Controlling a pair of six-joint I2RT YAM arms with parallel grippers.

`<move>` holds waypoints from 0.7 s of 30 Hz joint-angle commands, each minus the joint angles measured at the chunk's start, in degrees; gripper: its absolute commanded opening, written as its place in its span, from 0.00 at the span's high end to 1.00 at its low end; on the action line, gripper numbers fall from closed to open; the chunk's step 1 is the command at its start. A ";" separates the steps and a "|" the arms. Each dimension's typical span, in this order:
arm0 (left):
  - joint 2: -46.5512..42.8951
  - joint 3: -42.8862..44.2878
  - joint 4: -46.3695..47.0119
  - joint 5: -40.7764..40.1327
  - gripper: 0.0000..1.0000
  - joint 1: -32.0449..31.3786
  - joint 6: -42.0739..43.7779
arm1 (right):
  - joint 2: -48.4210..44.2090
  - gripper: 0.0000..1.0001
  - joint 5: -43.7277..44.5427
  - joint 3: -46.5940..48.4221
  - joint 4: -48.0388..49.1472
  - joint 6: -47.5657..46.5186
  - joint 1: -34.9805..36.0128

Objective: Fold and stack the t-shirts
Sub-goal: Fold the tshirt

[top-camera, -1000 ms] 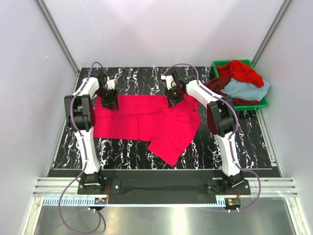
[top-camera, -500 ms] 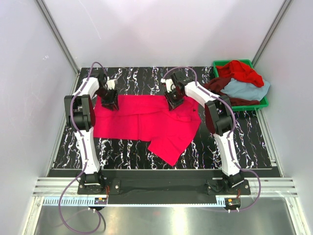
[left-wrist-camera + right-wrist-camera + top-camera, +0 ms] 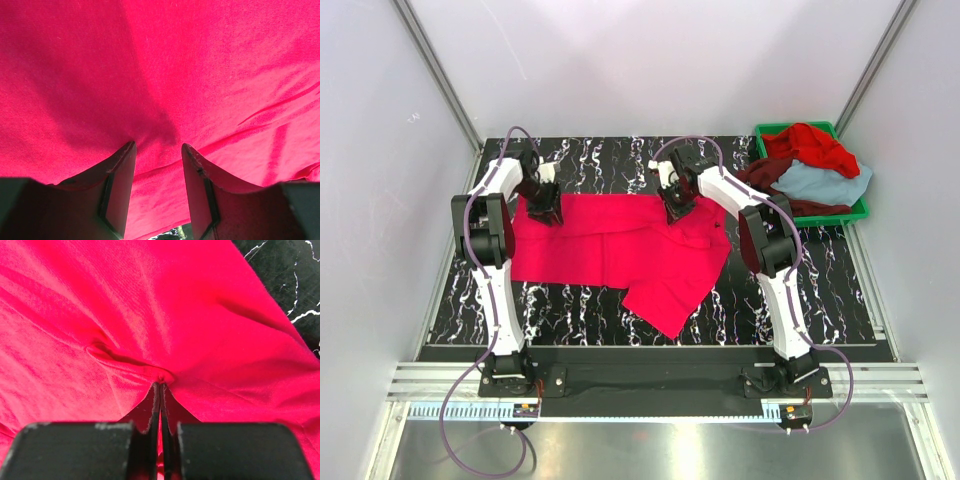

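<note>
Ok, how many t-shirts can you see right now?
4: crimson-pink shirt spread on the table; red, maroon and blue-grey piled in the green bin. More may lie underneath.

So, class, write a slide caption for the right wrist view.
Right tool pinched shut on a fold of the crimson-pink t-shirt, black marbled table at the corner.

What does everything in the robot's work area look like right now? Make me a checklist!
Surface: black marbled table, partly covered by cloth.
Job's things: crimson-pink t-shirt spread on the table; red shirt, maroon shirt and blue-grey shirt heaped in the green bin.
Clutter: nothing seen.
Grippers: left gripper open, cloth flat beneath its fingers; right gripper shut on a pinch of the crimson-pink t-shirt.
Cables: purple cables loop along both arms.
Surroundings: white walls, metal frame.
</note>
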 commanded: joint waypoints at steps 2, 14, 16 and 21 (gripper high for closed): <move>0.30 2.27 0.30 0.96 0.53 0.27 -0.36 | -3.86 0.98 0.26 1.52 -0.59 -0.86 0.82; 0.57 3.50 -0.05 1.58 0.53 0.27 -0.45 | -9.41 0.97 -2.55 -4.01 -1.47 1.33 4.52; 0.40 3.32 -0.05 1.67 0.53 0.27 -0.36 | -9.67 0.96 -3.08 -5.15 -1.56 1.60 5.04; 0.04 2.97 -0.23 1.76 0.53 0.27 -0.27 | -11.43 0.95 -4.84 -9.37 -1.73 2.74 6.19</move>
